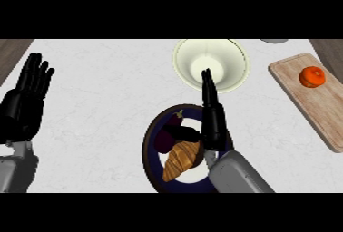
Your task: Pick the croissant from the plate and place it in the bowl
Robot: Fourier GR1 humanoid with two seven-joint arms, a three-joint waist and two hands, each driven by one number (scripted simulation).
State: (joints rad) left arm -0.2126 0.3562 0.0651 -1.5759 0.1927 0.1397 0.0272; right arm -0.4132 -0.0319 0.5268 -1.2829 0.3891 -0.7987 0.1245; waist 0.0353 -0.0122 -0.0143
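Note:
A golden-brown croissant (181,161) lies on a dark-rimmed plate (151,140) with a white centre, near the counter's front. A dark purple eggplant (175,132) lies on the same plate just behind the croissant. My right hand (213,115) stands edge-on over the plate's right side, fingers straight and pointing away, right beside the croissant and holding nothing. Its fingertips reach past the near rim to about the middle of the cream bowl (231,56) in view, which stands behind the plate. My left hand (25,102) rests open at the left edge, fingers up.
A wooden cutting board (315,106) lies at the right with an orange fruit (312,76) on it. A grey object (273,41) shows partly at the back edge. The counter is white marble, with darker corners at the back left and right.

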